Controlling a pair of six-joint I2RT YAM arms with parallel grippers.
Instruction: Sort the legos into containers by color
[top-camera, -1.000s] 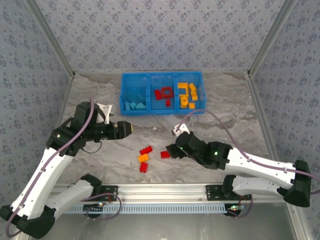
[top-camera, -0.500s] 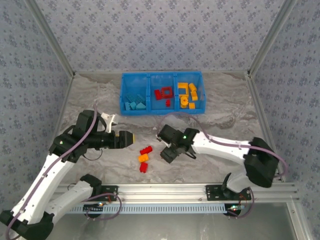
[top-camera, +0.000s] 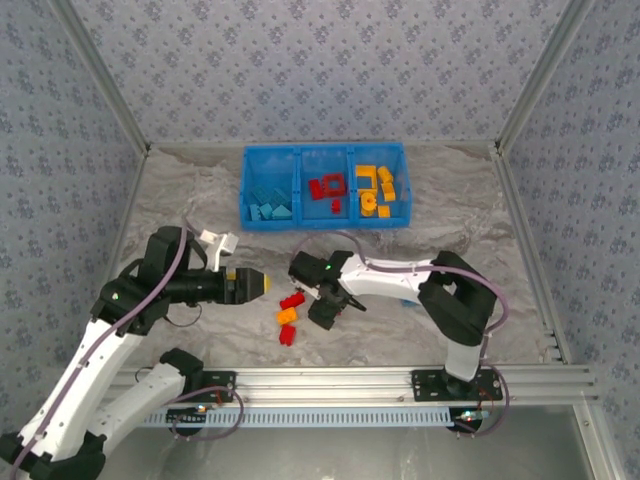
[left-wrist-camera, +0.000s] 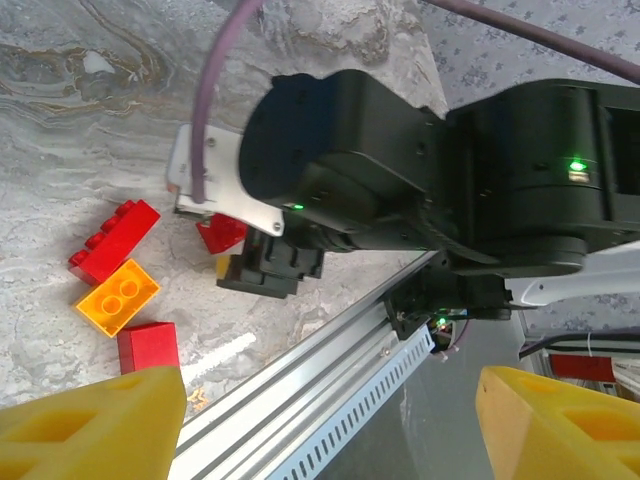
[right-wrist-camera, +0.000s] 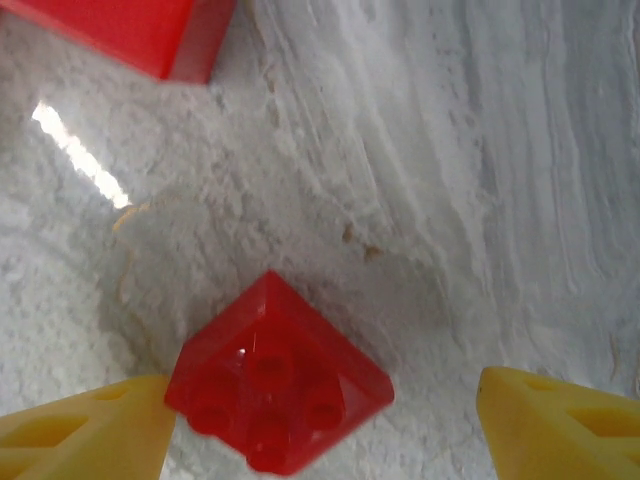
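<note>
Table: marbled grey top, carrying everything.

Left arm is reaching in from the near-left and hanging above the table, with its tip pointing right toward the loose bricks. Left jaws are standing wide, nothing between them.

Right arm is folding back across the middle and pointing down at the table just right of the loose bricks. Right jaws are standing wide too, straddling a small red brick that is lying flat on the table, studs up. In the right wrist view one yellow finger is sitting right at that brick's corner. The other finger is sitting well apart from it, so nothing is being gripped.

Blue bin is sitting at the far side of the table, three compartments side by side. Light blue bricks are lying in the left compartment, red bricks in the middle one, and yellow-orange bricks in the right one.

Loose ones are lying on the table near the front, between the two arms' tips:
- a long red brick
- an orange brick just beside it, looking to be touching it in the left wrist view
- another red brick, lying nearest the rail
</note>
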